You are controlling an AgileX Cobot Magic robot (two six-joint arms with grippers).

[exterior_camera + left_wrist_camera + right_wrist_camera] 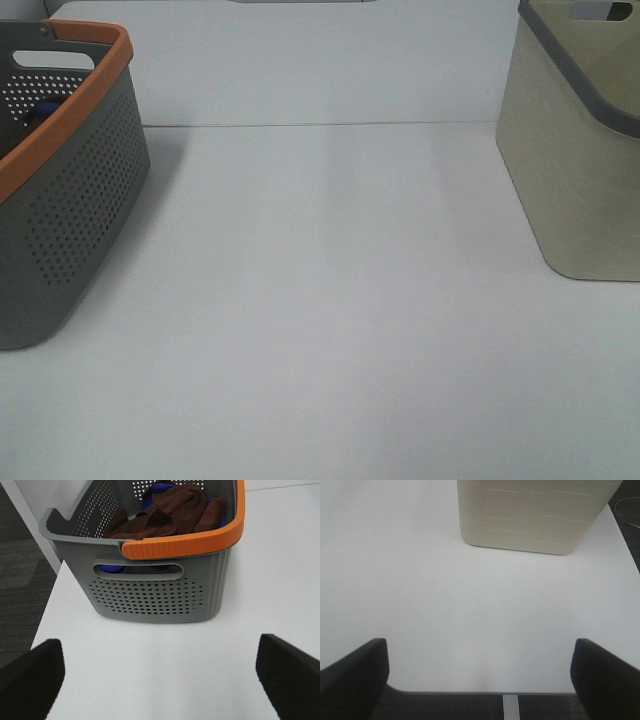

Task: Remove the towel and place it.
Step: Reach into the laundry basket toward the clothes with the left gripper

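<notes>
A grey plastic laundry basket (pixel 150 600) stands at the left of the white, smooth table (pixel 320 300). Its walls are punched with rows of small round holes, it has a slotted handle cut-out, and part of its top edge carries a glossy orange rim (pixel 185 542). Inside it lies the brown towel (pixel 165 510), soft, napped and crumpled into loose folds. The towel rests on top of a blue cloth (pixel 155 487), of which only scraps show behind it and through the handle slot. The high camera cuts this basket off at the frame edge and shows none of the towel. At the right stands a beige basket (pixel 580 190) with rounded corners, a faint relief of rectangular lines and a grey band round its top; only part of its inside wall shows, in the high view. Neither arm appears in the high view. The left gripper (pixel 160 672) hangs over bare table just before the grey basket, its black fingers (pixel 32 675) wide apart and holding nothing. The right gripper (pixel 479 675) is likewise spread and empty, above the table edge with dark carpet (pixel 445 707) below.
</notes>
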